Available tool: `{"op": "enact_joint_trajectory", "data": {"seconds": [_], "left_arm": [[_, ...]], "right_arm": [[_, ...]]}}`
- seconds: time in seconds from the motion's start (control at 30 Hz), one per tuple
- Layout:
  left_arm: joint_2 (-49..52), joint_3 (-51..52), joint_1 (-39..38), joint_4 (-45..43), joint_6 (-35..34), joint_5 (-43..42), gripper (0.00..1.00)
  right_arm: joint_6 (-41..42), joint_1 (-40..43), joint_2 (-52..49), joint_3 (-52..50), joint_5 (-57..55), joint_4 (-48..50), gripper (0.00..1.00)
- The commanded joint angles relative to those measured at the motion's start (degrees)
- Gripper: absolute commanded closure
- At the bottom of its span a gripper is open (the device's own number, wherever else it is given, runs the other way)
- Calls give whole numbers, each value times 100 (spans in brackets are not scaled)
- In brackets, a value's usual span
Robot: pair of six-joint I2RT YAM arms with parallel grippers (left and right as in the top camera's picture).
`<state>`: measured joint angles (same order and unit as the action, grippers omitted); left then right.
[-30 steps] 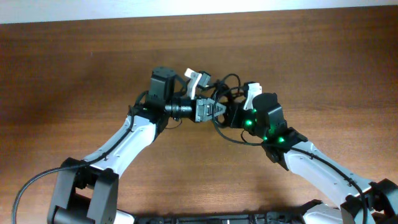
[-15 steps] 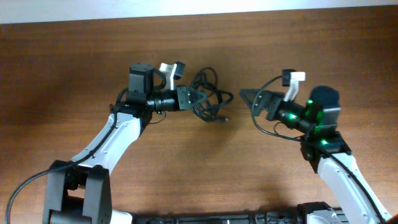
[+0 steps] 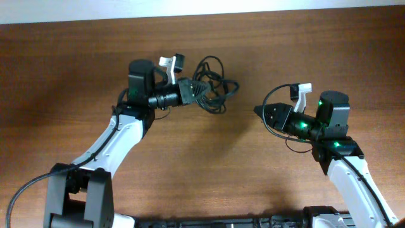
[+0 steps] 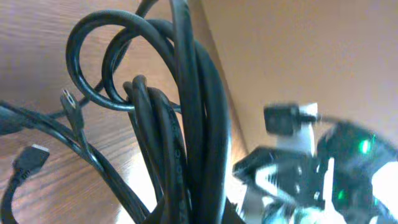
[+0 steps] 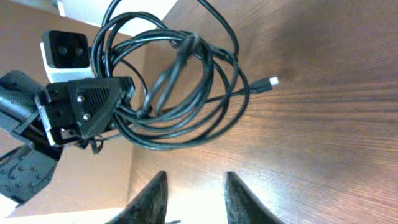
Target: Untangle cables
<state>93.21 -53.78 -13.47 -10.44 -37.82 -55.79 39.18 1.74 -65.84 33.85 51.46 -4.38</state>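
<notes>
From overhead, my left gripper (image 3: 200, 88) is clenched on the cables (image 3: 218, 85), a tangled bunch held above the tabletop (image 3: 76, 69) far of centre. Loops spill to the right and far side of the gripper. My right gripper (image 3: 259, 112) points left toward the bunch from well apart, with nothing in it.

In my left wrist view the cables (image 4: 186, 118) fill the frame up close, several strands running together with loops curling off to the left. A small plug (image 4: 28, 163) hangs above the wood at lower left. My right arm (image 4: 317, 174) shows blurred beyond them. My own fingers are hidden here.

In my right wrist view my fingers (image 5: 153, 198) stand apart at the near edge, released, only bare wood between them. Across the tabletop the left gripper (image 5: 127, 102) grasps the bunch (image 5: 186, 74) at its left side. One pale-tipped plug (image 5: 272, 81) sticks out to the right, held above the wood.
</notes>
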Motion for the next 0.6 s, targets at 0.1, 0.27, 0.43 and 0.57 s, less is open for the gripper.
{"op": "enact_joint_trajectory", "data": {"seconds": [0.1, 0.27, 0.43, 0.57], "left_arm": [[-129, -81, -546, -26, 1375, -44, 100], [-129, -81, -1086, -28, 1375, 935, 100], [-129, -81, -1445, -44, 1521, 1364, 100], [-129, -81, -1493, -50, 1521, 1364, 100]], "right_arm": [[144, -61, -15, 22, 835, 28, 92], [636, -372, -15, 22, 643, 20, 65], [1134, -557, -15, 22, -17, 7, 64], [1368, -557, -17, 22, -223, -20, 73]]}}
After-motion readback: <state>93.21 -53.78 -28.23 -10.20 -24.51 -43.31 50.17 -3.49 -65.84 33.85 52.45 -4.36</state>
